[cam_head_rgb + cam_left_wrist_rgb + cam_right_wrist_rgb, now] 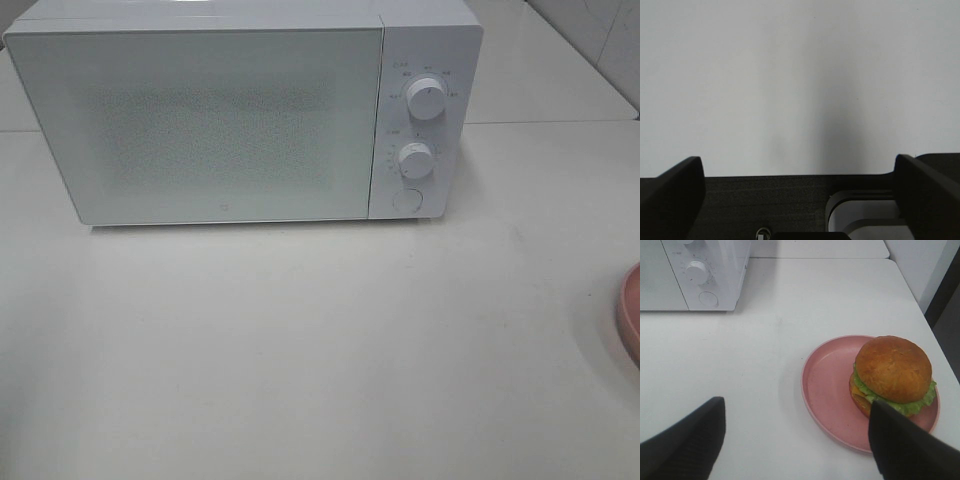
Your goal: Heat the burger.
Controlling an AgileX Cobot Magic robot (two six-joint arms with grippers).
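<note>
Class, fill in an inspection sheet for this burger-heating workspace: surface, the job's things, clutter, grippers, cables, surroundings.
Surface: white table, bare in front of the microwave.
Job's things: burger sits on a pink plate toward the table's right edge; white microwave at the back, door shut, two knobs and a round button on its right panel.
Clutter: nothing seen.
Grippers: left gripper open over bare table; right gripper open, near the plate, holding nothing.
Cables: nothing seen.
Surroundings: pale tiled wall at back right.
</note>
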